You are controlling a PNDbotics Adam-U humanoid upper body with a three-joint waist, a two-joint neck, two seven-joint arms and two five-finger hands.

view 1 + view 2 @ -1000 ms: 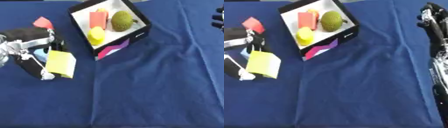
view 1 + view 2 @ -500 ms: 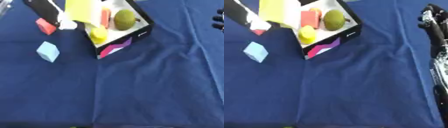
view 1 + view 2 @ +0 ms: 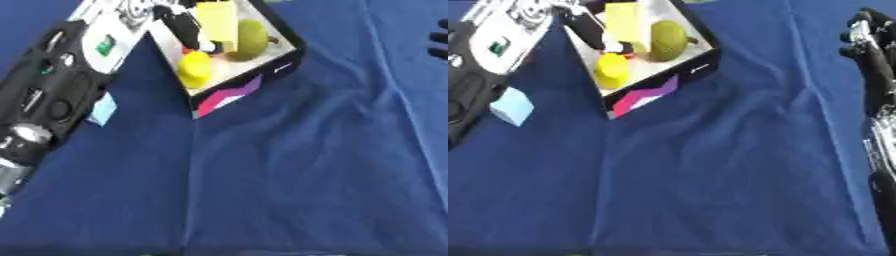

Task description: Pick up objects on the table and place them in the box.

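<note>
Left arm: reaching in from the left edge, stretching up across the blue cloth (image 3: 289, 180) toward the box.
Light blue block (image 3: 511, 106): sitting on the cloth just beside the arm, well outside the box and, I'd say, next in line.
Left hand (image 3: 179, 25): hanging over the box with its dark fingers curled round the yellow block (image 3: 217, 20), gripping it.
Yellow block: hovering upright over the box's inside, between the hand and the green fruit; I can't tell if it is touching the floor yet.
Box (image 3: 262, 82): open white tray with black walls, already holding a yellow round piece (image 3: 194, 69), a green fruit (image 3: 249, 39) and a bit of something red by the fingers.
Progress: looking well along; the yellow block needs letting go, and the light blue block is waiting.
Right hand (image 3: 866, 35): idling at the right edge, fingers dark against the cloth; open or closed, I can't tell.
</note>
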